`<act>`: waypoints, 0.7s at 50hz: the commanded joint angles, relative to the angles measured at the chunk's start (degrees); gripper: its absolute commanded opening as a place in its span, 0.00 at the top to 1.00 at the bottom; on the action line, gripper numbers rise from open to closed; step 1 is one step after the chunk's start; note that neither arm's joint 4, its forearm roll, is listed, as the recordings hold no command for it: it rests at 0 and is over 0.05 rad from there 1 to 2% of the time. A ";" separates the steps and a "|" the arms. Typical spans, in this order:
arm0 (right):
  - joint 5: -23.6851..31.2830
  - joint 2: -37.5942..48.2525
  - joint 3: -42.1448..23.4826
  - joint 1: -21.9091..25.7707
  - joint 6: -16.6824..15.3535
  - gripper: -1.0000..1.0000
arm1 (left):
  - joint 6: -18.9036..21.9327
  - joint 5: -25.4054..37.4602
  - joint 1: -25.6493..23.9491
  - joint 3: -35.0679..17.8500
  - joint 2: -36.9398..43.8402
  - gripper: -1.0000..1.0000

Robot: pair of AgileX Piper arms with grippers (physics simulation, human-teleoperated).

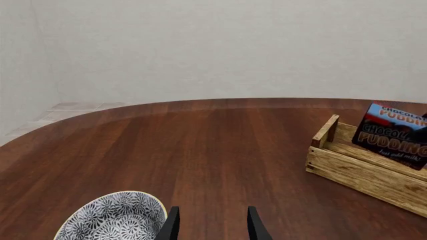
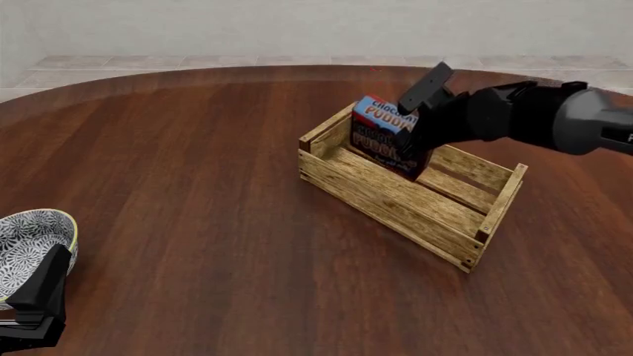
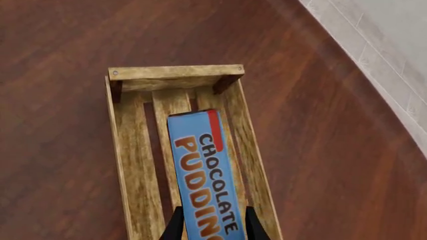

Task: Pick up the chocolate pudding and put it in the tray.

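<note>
One carton: chocolate pudding (image 2: 384,138) pinched by right gripper (image 2: 416,133) | inside tray (image 2: 396,200) | left gripper (image 1: 210,225) spread

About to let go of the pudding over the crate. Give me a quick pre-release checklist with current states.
1. Right gripper clamps the small blue-topped chocolate pudding carton: ok.
2. Carton is over the inside of the light-wood slatted crate, between its long sides: ok.
3. Carton's bottom edge rests on the crate floor: cannot tell.
4. Carton sits level: not ok, it is tilted.
5. Left gripper is open, away from the crate: ok.
6. Patterned round bowl is apart from the crate: ok.
</note>
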 commanded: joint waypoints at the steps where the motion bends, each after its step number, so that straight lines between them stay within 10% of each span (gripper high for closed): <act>1: -0.72 0.58 0.34 0.12 1.48 1.00 | 0.01 0.00 0.02 0.00 -0.01 0.00; 35: -3.68 2.71 2.39 1.20 2.56 1.00 | 0.00 0.00 0.00 0.00 -0.01 0.00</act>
